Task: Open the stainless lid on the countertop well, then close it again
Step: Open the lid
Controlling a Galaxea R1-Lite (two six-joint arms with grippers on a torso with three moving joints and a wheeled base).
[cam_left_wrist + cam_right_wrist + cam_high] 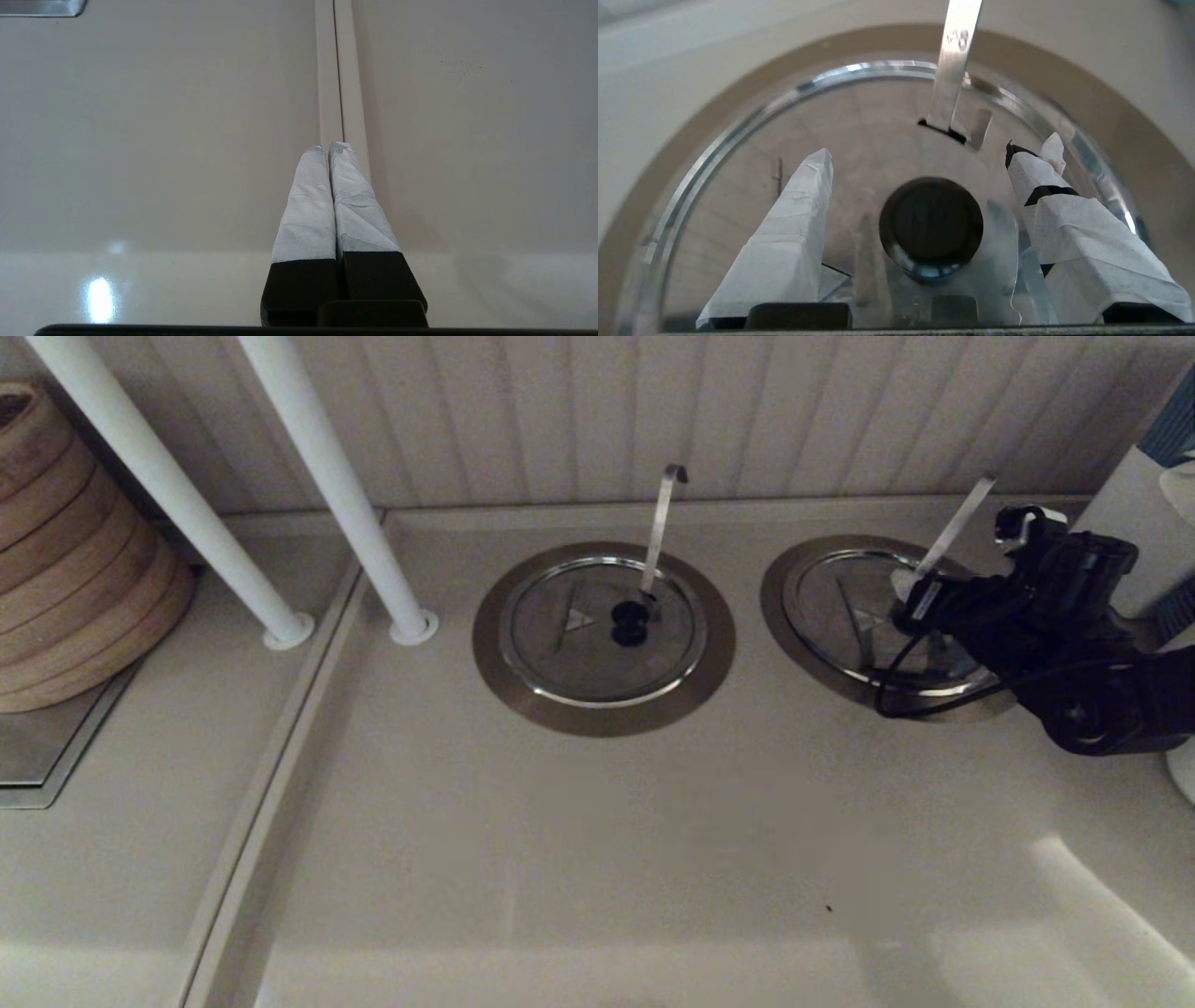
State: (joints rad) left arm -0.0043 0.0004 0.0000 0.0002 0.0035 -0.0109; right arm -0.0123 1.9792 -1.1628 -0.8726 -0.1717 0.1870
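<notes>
The stainless lid lies flat in the right-hand countertop well, ringed by brushed steel. A straight slanting utensil handle comes up through its slot. My right gripper hovers over the lid's middle and hides the knob in the head view. In the right wrist view the gripper is open. Its taped fingers stand either side of the black knob without touching it, with the handle just beyond. My left gripper is shut and empty over bare counter, out of the head view.
The twin lid with a hook-tipped handle sits in the middle well. Two white poles rise at the back left beside stacked bamboo steamers. A white appliance stands close behind the right arm. A counter seam runs under the left gripper.
</notes>
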